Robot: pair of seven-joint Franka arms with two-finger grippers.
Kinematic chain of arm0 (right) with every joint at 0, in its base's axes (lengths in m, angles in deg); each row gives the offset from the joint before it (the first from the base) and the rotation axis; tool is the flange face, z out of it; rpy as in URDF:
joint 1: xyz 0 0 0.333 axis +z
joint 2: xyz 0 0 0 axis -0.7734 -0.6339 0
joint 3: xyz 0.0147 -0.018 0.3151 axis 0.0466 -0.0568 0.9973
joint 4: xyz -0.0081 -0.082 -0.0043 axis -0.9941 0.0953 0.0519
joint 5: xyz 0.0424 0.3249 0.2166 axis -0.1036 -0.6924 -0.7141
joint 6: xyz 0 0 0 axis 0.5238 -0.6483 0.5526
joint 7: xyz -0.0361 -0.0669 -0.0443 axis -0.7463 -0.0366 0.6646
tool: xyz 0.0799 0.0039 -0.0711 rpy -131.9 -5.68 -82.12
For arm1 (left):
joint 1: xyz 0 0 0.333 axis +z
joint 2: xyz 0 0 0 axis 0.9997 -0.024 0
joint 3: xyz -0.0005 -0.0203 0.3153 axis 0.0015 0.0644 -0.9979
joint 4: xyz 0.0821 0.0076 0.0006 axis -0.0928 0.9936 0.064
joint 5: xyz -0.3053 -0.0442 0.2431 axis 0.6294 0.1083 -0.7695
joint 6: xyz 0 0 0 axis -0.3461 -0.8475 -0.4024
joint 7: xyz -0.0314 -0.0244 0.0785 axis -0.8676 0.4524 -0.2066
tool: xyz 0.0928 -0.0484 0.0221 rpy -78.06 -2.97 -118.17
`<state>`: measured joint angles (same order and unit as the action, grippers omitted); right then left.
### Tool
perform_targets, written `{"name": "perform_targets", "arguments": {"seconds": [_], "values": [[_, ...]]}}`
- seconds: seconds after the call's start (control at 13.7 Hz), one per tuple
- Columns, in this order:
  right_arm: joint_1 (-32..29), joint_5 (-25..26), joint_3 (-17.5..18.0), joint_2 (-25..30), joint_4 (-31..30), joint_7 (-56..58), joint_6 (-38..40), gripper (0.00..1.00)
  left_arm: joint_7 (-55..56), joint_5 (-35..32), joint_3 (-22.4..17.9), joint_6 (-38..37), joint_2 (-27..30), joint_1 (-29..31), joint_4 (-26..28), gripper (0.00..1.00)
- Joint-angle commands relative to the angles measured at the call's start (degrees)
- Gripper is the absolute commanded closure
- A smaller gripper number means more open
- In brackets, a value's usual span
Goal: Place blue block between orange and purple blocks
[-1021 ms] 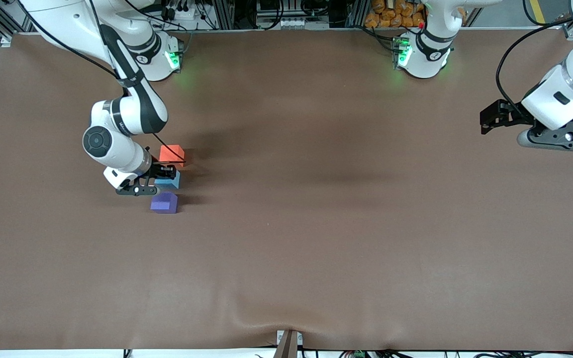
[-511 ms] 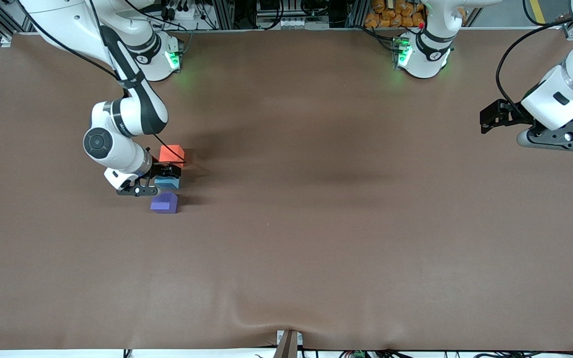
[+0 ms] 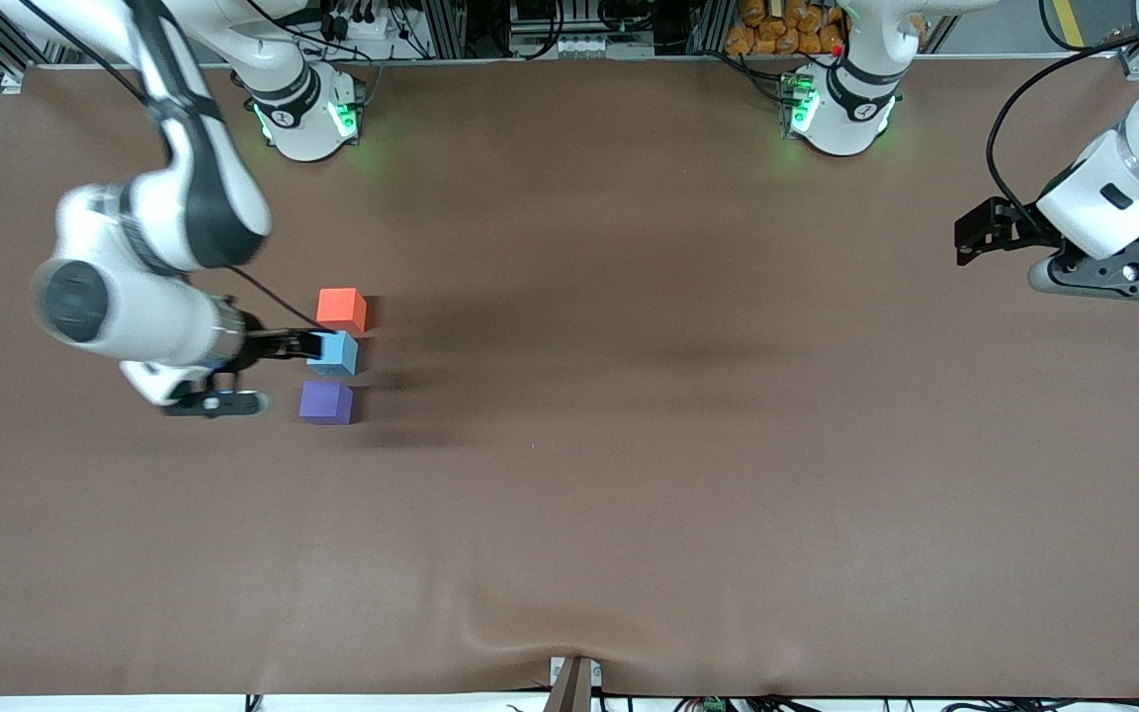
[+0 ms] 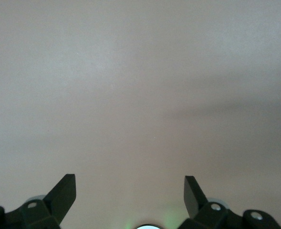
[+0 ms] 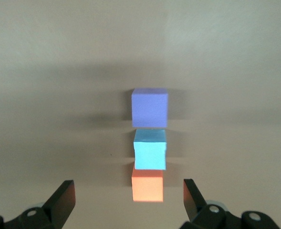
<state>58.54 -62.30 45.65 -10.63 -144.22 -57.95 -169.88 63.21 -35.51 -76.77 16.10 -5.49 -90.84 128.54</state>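
Three cubes stand in a short row on the brown table. The orange block [image 3: 341, 309] [image 5: 147, 188] is farthest from the front camera, the purple block [image 3: 325, 402] [image 5: 150, 107] nearest. The blue block [image 3: 333, 353] [image 5: 150, 149] sits between them, close to both. My right gripper [image 3: 298, 344] [image 5: 127, 183] hangs raised above the row, open and empty, touching no block. My left gripper [image 3: 970, 237] [image 4: 130, 179] waits open over bare table at the left arm's end.
Brown mat [image 3: 629, 445] covers the whole table, with a ripple at its near edge around a small bracket [image 3: 571, 682]. Both arm bases [image 3: 307, 109] [image 3: 841, 104] stand along the edge farthest from the front camera.
My right gripper opened and let go of the blue block, then rose and drew back toward the right arm's end. The blue block stayed in the row. The left arm did not move.
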Motion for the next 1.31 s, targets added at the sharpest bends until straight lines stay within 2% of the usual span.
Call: {"name": "perform_targets", "arguments": {"seconds": [0.0,0.15,0.29,0.51,0.66,0.8,1.17,1.24], "values": [[-5.1,-0.5,0.7,-1.2,9.7,1.4,5.6,0.00,0.0,-1.1,0.2,-0.8,0.1,0.3,-0.2,0.00],[-8.4,-0.1,0.7,-1.2,16.7,1.4,11.6,0.00,0.0,-1.1,0.2,-0.9,0.1,0.4,-0.2,0.00],[-13.3,-0.3,0.7,-1.2,20.6,4.7,16.9,0.00,0.1,-1.1,0.0,-0.9,0.1,0.4,-0.2,0.00],[-14.0,0.8,0.7,0.9,22.2,4.6,22.1,0.00,0.1,-1.1,0.0,-0.8,0.1,0.9,-0.2,0.00],[-13.6,3.5,1.4,4.7,22.1,4.8,21.8,0.00,0.1,-1.1,-0.1,-0.9,0.1,0.9,-0.1,0.00],[-10.4,6.6,2.1,9.2,19.6,3.6,20.9,0.00,0.1,-1.1,-0.1,-0.9,0.1,1.2,-0.2,0.00],[-10.3,7.0,2.0,18.9,6.9,3.6,17.7,0.00,0.2,-1.0,-0.1,-1.3,0.4,1.4,-0.4,0.00],[-10.3,7.0,2.0,19.1,6.5,4.3,17.4,0.00,0.2,-1.0,-0.1,-1.3,0.5,1.8,-0.5,0.00]]}}
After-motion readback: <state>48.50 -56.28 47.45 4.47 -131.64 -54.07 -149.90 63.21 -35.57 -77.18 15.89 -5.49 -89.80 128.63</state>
